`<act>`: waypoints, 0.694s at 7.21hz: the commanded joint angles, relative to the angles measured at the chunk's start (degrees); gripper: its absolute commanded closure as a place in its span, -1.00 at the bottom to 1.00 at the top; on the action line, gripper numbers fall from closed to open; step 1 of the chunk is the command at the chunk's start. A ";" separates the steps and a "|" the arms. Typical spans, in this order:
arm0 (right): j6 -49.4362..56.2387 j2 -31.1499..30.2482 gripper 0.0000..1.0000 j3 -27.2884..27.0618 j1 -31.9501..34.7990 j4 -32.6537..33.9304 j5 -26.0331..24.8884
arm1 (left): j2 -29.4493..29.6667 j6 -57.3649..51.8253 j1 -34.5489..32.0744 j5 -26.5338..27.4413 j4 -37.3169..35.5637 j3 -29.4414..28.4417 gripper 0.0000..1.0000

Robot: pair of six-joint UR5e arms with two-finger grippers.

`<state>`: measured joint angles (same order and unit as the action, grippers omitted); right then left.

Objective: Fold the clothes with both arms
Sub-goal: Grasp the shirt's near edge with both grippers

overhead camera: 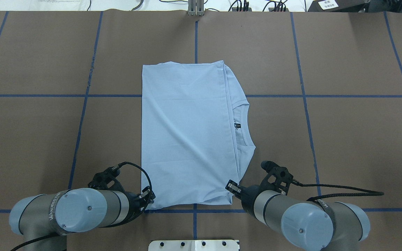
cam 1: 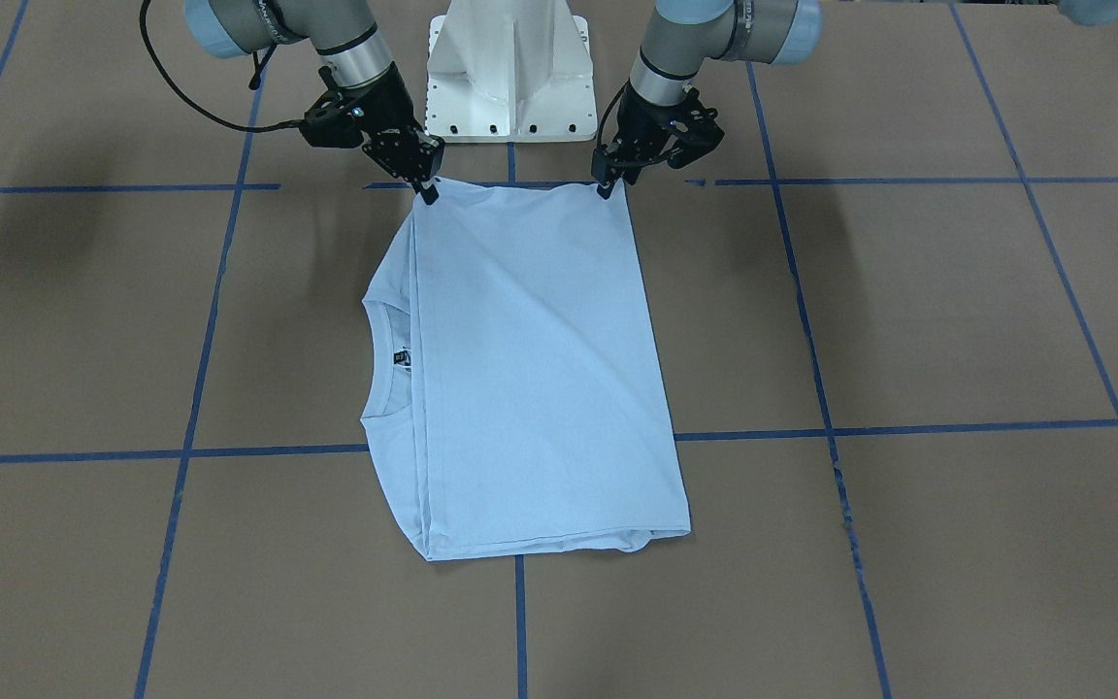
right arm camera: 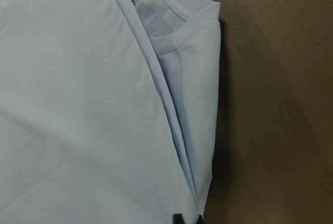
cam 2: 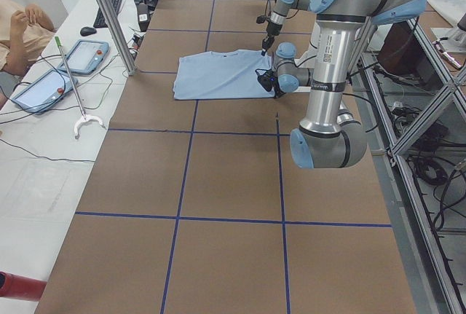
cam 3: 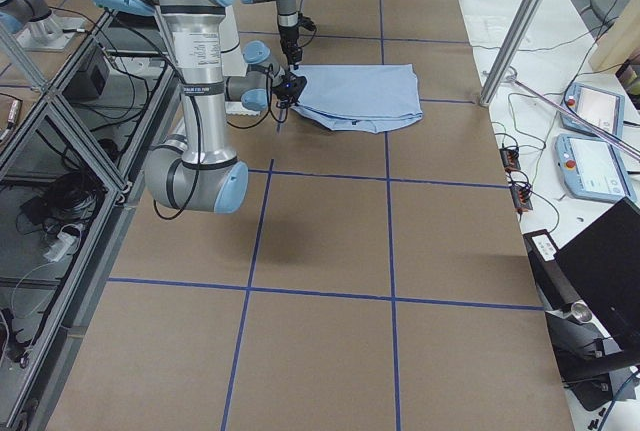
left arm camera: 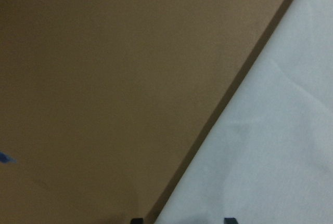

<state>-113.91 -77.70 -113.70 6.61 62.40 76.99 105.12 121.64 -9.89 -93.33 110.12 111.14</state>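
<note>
T-shirt [overhead camera: 187, 132] lies flat and folded in the middle of the table [overhead camera: 344, 139], with a gripper at each corner nearest the robot.

The shirt forms a long rectangle, with its folded layers stacked along the robot's right edge. The left arm [overhead camera: 79, 209] and right arm [overhead camera: 302, 223] both reach low. The left gripper [overhead camera: 148, 195] straddles the near left corner with its tips apart. The right gripper [overhead camera: 232, 186] has its tips close together on the near right corner's edge. The collar [overhead camera: 248, 125] and black label [overhead camera: 237, 124] show on the right side.

Open table [overhead camera: 344, 139] flanks the T-shirt [overhead camera: 187, 132]; a white pedestal [cam 1: 510, 68] stands nearby.
</note>
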 commanded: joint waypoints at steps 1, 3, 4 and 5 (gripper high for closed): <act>0.00 0.00 1.00 -0.03 -0.01 0.00 0.00 | 0.09 -0.09 0.05 -0.36 0.01 0.04 1.00; -0.09 -0.17 1.00 -0.29 -0.01 0.00 -0.09 | 0.00 -0.44 -0.04 -0.98 -0.08 1.18 1.00; -0.09 -2.96 1.00 -3.08 -1.67 0.00 -1.22 | 0.26 -0.87 -0.04 -3.94 0.00 2.06 1.00; -0.52 -6.90 1.00 -6.76 -5.69 0.00 -4.80 | 0.35 -1.23 -0.04 -4.66 0.01 3.72 1.00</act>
<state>-114.07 -80.51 -116.55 4.67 62.40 75.42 105.31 120.88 -9.93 -96.35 110.10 113.13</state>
